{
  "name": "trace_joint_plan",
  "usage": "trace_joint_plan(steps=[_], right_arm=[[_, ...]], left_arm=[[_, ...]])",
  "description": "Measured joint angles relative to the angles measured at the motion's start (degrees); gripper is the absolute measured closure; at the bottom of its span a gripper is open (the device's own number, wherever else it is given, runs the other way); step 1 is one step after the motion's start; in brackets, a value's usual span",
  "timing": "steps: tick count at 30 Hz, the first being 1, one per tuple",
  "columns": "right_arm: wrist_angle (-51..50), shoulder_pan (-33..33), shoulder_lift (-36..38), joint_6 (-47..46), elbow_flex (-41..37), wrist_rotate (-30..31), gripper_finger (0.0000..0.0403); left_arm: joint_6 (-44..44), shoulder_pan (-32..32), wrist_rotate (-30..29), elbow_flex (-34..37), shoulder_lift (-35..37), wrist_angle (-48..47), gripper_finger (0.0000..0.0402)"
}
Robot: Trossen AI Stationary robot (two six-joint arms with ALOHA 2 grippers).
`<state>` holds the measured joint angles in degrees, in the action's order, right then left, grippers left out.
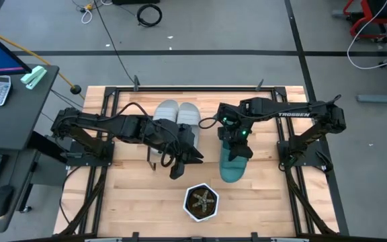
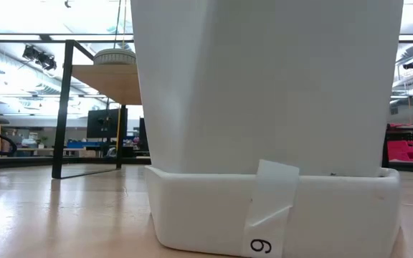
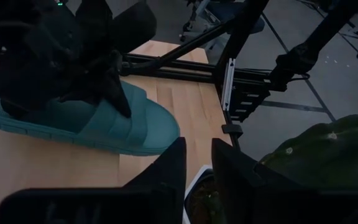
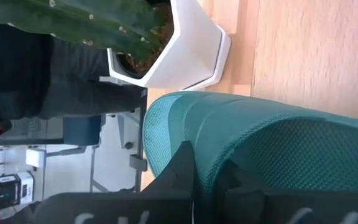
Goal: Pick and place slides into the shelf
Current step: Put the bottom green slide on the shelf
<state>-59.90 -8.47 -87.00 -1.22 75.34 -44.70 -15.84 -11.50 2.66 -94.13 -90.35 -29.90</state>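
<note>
A teal slide (image 1: 232, 168) is at the table's middle right, and my right gripper (image 1: 236, 146) is shut on its strap. The left wrist view shows this slide (image 3: 98, 121) over the wood; whether its sole touches I cannot tell. Two light grey slides (image 1: 178, 114) lie side by side on the shelf's wooden top (image 2: 102, 80); the low view shows one of them (image 2: 115, 56) there. My left gripper (image 3: 197, 171) hovers near the shelf's front, behind the potted plant. A narrow gap shows between its fingers, with nothing in it. My right gripper has the teal slide by its wide strap (image 4: 253, 149), at the strap's edge (image 3: 120, 99). The fingers slant down onto it from above. The gripper's own body hides the place of contact. The slide lies nearly level below the fingers, with its toe toward the table's near edge.
A white hexagonal pot (image 1: 201, 203) with a cactus stands near the table's front edge, close to the teal slide's toe, and fills most of the low view. Black frame rails (image 1: 294, 158) run along both sides of the table. Bare wood lies to the right of the pot.
</note>
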Motion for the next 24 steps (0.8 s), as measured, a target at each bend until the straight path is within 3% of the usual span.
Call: trace_joint_plan(steps=[24], right_arm=[[1.7, 0.0, -0.1, 1.1, -0.2, 0.7, 0.0394]], left_arm=[[0.1, 0.0, 0.0, 0.0, 0.0, 0.0, 0.032]])
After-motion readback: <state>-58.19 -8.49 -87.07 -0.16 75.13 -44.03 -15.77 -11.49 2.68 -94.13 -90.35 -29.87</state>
